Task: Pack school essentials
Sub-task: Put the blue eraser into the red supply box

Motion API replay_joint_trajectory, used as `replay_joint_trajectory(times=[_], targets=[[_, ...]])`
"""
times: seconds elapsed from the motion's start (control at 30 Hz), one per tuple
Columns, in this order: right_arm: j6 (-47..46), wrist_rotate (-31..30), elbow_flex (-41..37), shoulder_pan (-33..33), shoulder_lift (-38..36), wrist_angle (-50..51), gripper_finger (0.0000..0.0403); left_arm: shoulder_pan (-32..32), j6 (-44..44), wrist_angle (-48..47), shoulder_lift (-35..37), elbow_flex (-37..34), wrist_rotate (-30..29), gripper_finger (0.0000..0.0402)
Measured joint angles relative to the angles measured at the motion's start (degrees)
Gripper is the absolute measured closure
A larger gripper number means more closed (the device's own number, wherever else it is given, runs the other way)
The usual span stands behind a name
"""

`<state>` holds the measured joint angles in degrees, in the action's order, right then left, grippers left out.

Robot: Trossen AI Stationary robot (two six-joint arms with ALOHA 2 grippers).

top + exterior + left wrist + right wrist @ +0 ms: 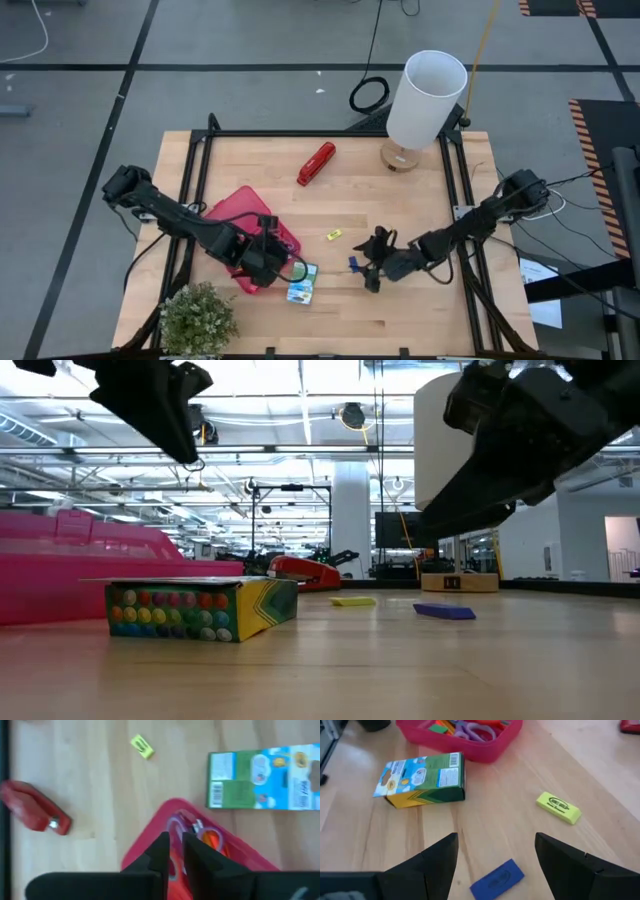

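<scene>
- Right claw (pixel 495 855) hangs released, fingers spread wide above the blue eraser (pixel 497 878), not touching it.
- At about 11 o'clock from that eraser lies the yellow eraser (pixel 559 808), apart on the bare bench (pixel 400 200).
- At about 8 o'clock lies the crayon box (pixel 422 779) on its side, just beside the pink case (pixel 485 745).
- Left claw (pixel 175 851) is clenched, empty, over the case, which holds purple scissors (pixel 475 730).
- Red stapler (pixel 316 163) lies well apart.
</scene>
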<state>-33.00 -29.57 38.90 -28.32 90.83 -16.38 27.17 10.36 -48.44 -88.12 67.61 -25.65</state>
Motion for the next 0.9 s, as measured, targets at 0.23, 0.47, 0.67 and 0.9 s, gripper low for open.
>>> replay_joint_trajectory(times=[0.23, 0.47, 0.67, 0.9], targets=[[-8.28, -12.74, 2.60, -6.26, 6.23, 0.45, 0.0147, -0.25, -2.06, 5.92, -0.31, -0.04, -2.61, 0.0374], [-14.15, -19.25, 4.13, -9.17, 14.45, 0.52, 0.0147, -0.21, -1.05, 6.74, -0.31, -0.02, -2.66, 0.0378], [-15.78, -19.88, 7.06, -9.55, 19.08, 0.46, 0.0147, -0.05, -0.57, 7.89, -0.31, -0.02, -2.40, 0.0378], [-19.37, -21.59, 9.94, -9.59, 20.82, 9.26, 0.0147, -0.09, -0.77, 9.35, -0.31, -0.02, -2.39, 0.0378]])
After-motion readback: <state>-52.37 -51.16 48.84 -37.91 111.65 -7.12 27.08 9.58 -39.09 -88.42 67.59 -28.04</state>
